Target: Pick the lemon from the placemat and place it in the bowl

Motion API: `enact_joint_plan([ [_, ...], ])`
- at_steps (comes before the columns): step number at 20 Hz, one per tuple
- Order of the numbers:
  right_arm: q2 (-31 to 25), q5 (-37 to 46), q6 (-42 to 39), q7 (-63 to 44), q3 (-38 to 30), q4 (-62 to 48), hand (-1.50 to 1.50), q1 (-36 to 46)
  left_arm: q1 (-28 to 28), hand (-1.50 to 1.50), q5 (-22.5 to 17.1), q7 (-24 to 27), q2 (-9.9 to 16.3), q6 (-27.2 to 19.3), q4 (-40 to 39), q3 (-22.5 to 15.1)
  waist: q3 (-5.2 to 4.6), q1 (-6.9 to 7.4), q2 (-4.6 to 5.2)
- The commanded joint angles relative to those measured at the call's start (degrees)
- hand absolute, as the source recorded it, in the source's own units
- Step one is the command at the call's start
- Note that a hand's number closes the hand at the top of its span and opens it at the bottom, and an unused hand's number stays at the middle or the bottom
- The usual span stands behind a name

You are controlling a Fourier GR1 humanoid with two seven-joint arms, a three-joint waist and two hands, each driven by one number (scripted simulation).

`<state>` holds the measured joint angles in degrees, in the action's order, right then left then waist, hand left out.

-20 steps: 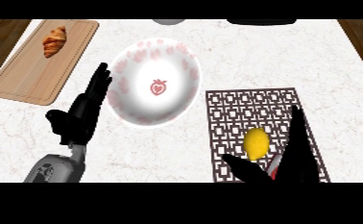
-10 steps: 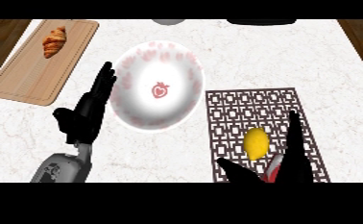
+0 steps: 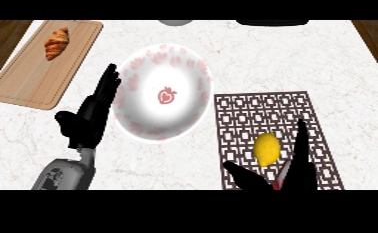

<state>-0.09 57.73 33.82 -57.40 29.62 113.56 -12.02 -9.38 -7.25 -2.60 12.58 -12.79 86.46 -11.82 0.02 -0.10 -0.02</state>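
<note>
My right hand [image 3: 291, 169] comes in at the near edge of the counter, over the near part of the dark lattice-patterned placemat [image 3: 255, 108]. Fingers straight and spread, thumb out to the left: open, nothing held. The oval yellow lemon [image 3: 267, 149] lies on the mat's near half, in the gap between thumb and fingers, just beside the long upright finger on its right. I cannot tell whether that finger touches it.

I judge this as the pre-grasp pose: hand opened wide so the fruit sits inside the span before closing.

My left hand [image 3: 92, 114] rests open, fingers up, just beside the left rim of the round white bowl with pink speckles and a strawberry motif [image 3: 184, 64]. It holds nothing.

The bowl stands mid-counter, its right rim just beside the mat's far-left corner, so the carry should be short, up and to the left.

A light wooden cutting board [image 3: 33, 77] with a brown croissant [image 3: 57, 42] sits at the far-left corner, well apart.
</note>
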Motion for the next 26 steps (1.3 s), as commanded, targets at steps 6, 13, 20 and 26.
enact_joint_plan([
  [6, 0.09, -4.39, 11.24, 2.23, -0.63, -10.53, -1.5, 1.63, -0.05, 0.0, 0.78, -3.46, 0.63, 3.25, 3.86, 2.95, 0.0, 0.14, -0.01],
  [13, -0.9, -3.64, 6.38, 1.88, -7.37, -14.73, -1.5, 1.12, 1.36, 0.0, 4.51, 0.56, -3.74, 0.97, -0.33, 1.59, -0.01, -0.01, 0.05],
  [20, 0.07, -6.99, 4.75, 4.07, -5.44, -16.12, -1.5, 0.78, 3.5, 0.0, 6.93, -0.69, -4.85, 2.28, 3.04, 1.46, -0.01, 0.03, -0.01],
  [26, -1.29, -4.97, -2.45, 5.48, -3.93, -21.68, 1.5, 7.89, -0.79, 0.0, 5.61, -4.38, -4.96, 2.77, 2.06, 3.59, -0.03, 0.2, 0.03],
])
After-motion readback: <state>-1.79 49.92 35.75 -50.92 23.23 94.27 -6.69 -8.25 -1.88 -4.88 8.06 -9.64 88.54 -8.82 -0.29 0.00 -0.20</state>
